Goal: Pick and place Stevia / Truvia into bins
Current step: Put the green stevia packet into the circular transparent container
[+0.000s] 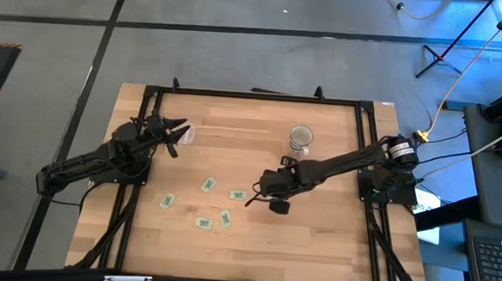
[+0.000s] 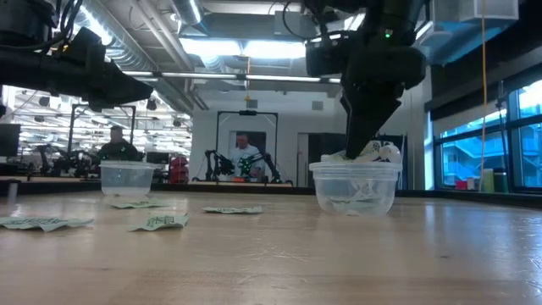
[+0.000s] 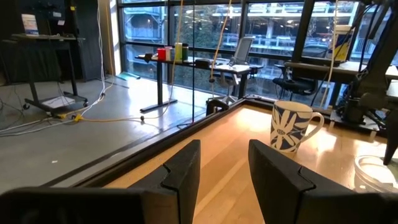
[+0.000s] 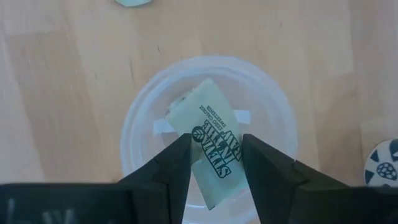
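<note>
Several pale green-and-white Stevia sachets (image 1: 208,184) lie flat on the wooden table, left of centre. One more sachet (image 4: 208,143), printed side up, is held tilted over a clear plastic cup (image 4: 140,124). My right gripper (image 4: 216,163) grips it over that cup (image 1: 280,207), pointing down, one fingertip on either side of the sachet. A second clear cup (image 1: 187,135) stands by my left gripper (image 1: 176,133), which waits open near the table's far left. In the low view both cups (image 2: 356,188) (image 2: 127,178) stand upright.
A white mug with dark markings (image 1: 300,140) stands beyond the right cup, toward the far edge; it also shows in the left wrist view (image 3: 291,126). A black frame (image 1: 253,95) borders the table. People sit in the room behind (image 2: 246,152).
</note>
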Available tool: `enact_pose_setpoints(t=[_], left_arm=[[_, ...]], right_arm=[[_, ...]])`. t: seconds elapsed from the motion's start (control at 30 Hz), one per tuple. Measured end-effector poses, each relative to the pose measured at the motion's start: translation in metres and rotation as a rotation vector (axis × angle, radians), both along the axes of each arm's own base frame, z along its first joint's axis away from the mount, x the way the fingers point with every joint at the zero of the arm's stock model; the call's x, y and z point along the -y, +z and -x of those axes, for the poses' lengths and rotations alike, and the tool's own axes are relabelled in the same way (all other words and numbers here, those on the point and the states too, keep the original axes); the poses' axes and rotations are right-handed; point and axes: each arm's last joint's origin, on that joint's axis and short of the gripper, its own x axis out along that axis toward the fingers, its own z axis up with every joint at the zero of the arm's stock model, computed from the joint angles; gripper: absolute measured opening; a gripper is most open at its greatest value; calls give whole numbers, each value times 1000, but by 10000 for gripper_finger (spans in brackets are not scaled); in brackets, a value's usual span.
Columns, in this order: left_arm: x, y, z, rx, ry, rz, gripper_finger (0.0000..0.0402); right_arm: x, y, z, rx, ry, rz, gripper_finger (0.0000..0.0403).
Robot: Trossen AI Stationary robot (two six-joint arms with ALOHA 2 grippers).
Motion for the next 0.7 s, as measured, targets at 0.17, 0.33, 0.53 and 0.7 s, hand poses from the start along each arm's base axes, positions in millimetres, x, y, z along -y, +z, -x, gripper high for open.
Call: enact_pose_setpoints(t=[0.17, 0.33, 0.53, 0.7], left_arm=[[0, 0, 0, 0, 0, 0, 130], [0, 0, 0, 0, 0, 0, 130], [0, 0, 0, 0, 0, 0, 130], [0, 0, 0, 0, 0, 0, 130]], right_arm=[[-1, -12, -3, -34, -4, 7, 145], [-1, -15, -3, -40, -24, 3, 145], [-1, -14, -3, -38, -29, 2, 145], [-1, -14, -3, -40, -31, 1, 145]])
